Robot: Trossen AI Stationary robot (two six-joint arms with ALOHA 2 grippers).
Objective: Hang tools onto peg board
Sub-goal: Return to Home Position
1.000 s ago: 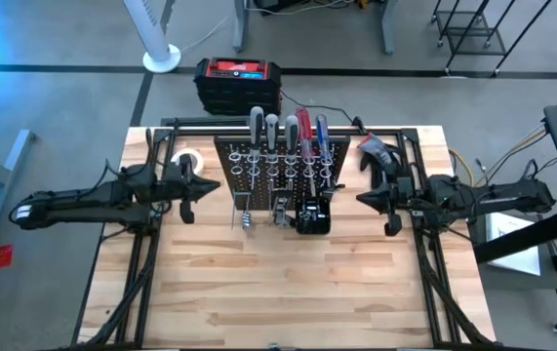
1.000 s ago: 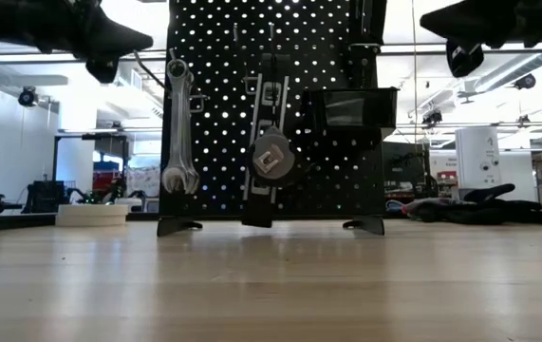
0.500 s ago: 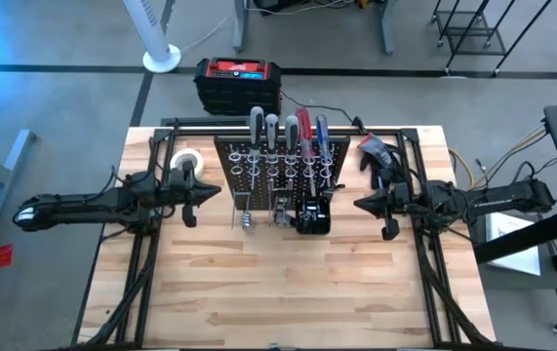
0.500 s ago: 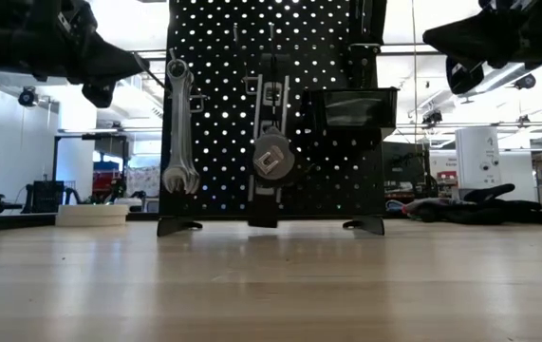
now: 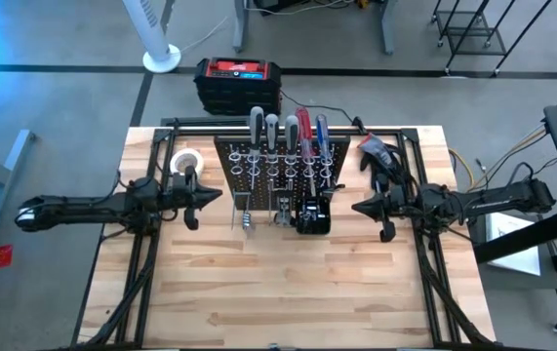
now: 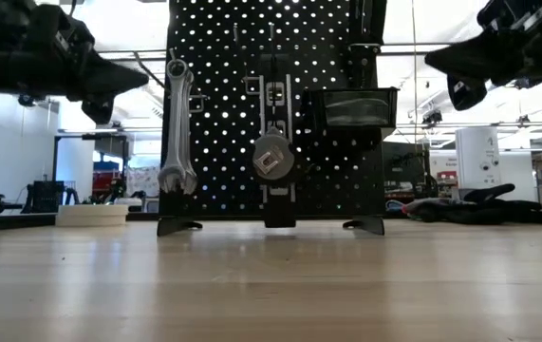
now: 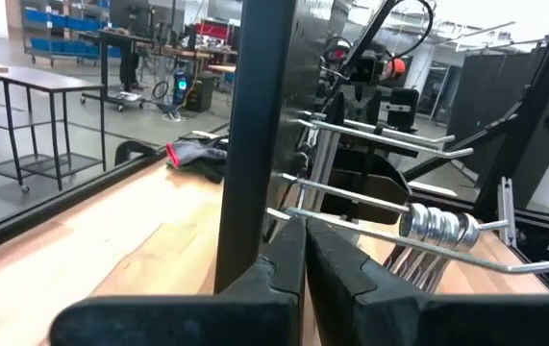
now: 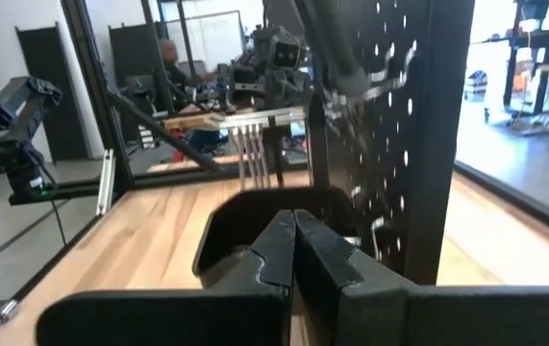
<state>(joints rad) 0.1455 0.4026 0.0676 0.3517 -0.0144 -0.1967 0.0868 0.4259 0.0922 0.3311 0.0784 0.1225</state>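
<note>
The black peg board stands upright at the table's middle. Screwdrivers with grey, red and blue handles stick in its ring holders. On its near face several silver wrenches and a small tape measure hang from hooks, beside a small black bin. My left gripper hovers left of the board, shut and empty; its shut fingertips show in the left wrist view. My right gripper hovers right of the board, shut and empty; its shut fingertips show in the right wrist view.
A white tape roll lies far-left of the board and black gloves far-right. A black-and-red case sits on the floor behind the table. Bare wood spans the table's near half.
Both grippers have moved lower, staying shut; my right gripper has also edged toward the board. The hanging tape measure has swung from tilted to straight, and the wrenches' lower ends have shifted a little.
</note>
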